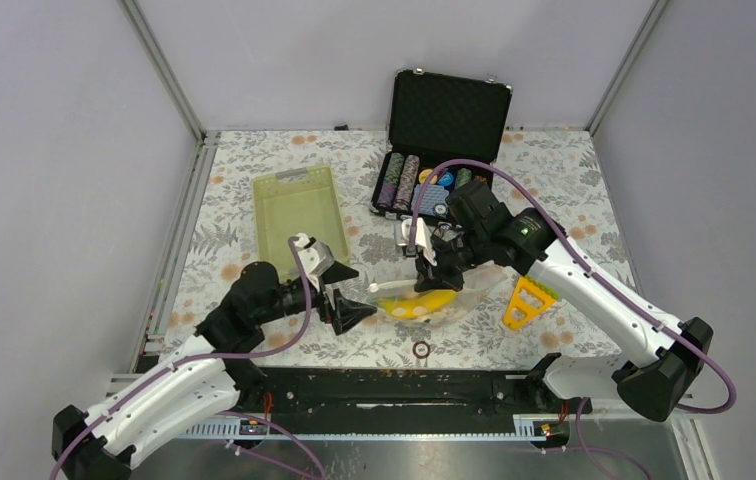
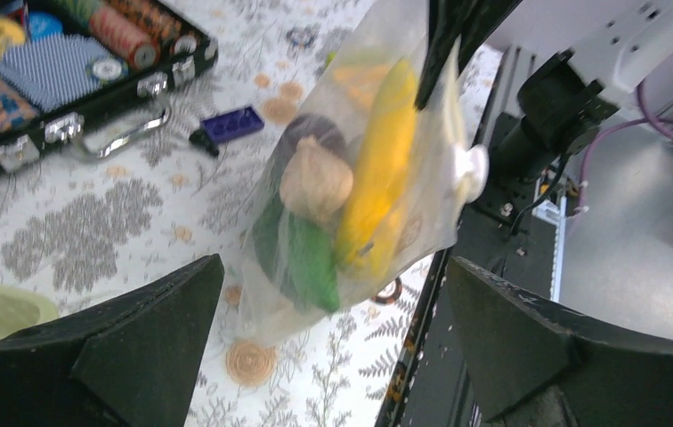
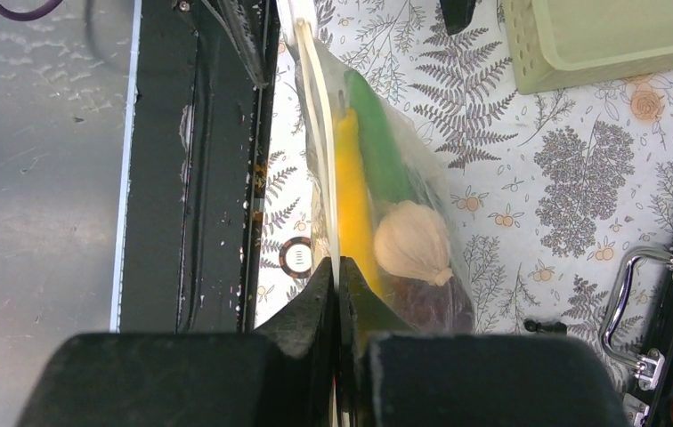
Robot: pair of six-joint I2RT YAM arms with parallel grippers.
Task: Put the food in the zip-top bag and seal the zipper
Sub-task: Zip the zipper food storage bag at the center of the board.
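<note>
Right gripper [image 3: 340, 267] pinches zipper [image 3: 317, 116]; left gripper [image 2: 333, 262] gapes wide, empty. Food [image 2: 377, 169] is bagged. Advice: left steadies bag [image 2: 422, 222], right slides along strip.

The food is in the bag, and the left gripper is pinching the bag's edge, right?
No, it is the right gripper that pinches the bag's edge, as the right wrist view shows; the left gripper is open. The food is in the bag.
</note>
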